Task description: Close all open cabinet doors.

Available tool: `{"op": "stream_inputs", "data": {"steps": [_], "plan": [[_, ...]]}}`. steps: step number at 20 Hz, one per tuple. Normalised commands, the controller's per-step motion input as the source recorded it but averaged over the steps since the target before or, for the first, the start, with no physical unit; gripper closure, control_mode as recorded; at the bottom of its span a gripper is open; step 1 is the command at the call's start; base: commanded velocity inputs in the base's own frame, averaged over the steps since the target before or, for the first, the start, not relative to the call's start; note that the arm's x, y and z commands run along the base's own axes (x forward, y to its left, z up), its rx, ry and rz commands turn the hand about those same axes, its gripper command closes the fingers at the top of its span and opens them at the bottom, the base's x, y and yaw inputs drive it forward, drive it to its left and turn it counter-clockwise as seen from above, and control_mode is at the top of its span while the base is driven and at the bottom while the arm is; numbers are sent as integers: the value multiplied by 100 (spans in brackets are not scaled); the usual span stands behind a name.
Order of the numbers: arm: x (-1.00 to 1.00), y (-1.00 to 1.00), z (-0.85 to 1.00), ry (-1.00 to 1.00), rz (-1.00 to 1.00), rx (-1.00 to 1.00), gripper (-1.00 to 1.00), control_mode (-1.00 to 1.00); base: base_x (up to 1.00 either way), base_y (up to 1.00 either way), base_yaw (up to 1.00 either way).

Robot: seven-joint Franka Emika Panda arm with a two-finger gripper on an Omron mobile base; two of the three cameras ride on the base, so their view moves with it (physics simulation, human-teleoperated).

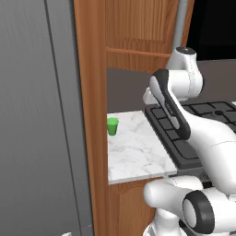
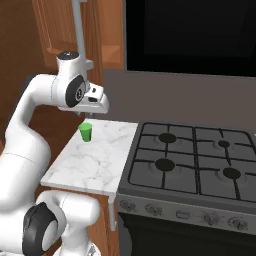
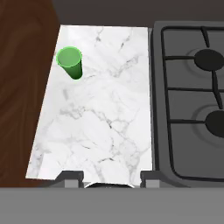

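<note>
A reddish-brown cabinet door with a recessed panel hangs above the marble counter. Its long grey bar handle runs down its right edge, and the same handle rises just above the arm's wrist in the right base view. From these views I cannot tell how far the door stands open. My gripper hovers below the door's lower edge, pointing down at the counter. Its fingertips are spread wide with nothing between them. In the right base view the gripper is just above the green cup.
A small green cup stands at the counter's back left corner. A black gas stove adjoins the counter on the right. A tall wooden side panel and a grey flat panel stand to the left. A dark unit hangs above the stove.
</note>
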Motion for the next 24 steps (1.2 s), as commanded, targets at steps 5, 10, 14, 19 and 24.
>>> {"op": "stream_inputs", "data": {"steps": [5,10,14,19,24], "plan": [[-26,1,0,-5,0,0,-100,-100,0,0,0],[-57,3,0,-22,0,0,-100,-100,0,0,0],[-59,0,1,-48,1,0,-100,-100,0,0,0],[-39,0,15,-50,1,0,-100,-100,0,0,0],[-33,0,18,-42,0,0,-100,-100,0,0,0]]}}
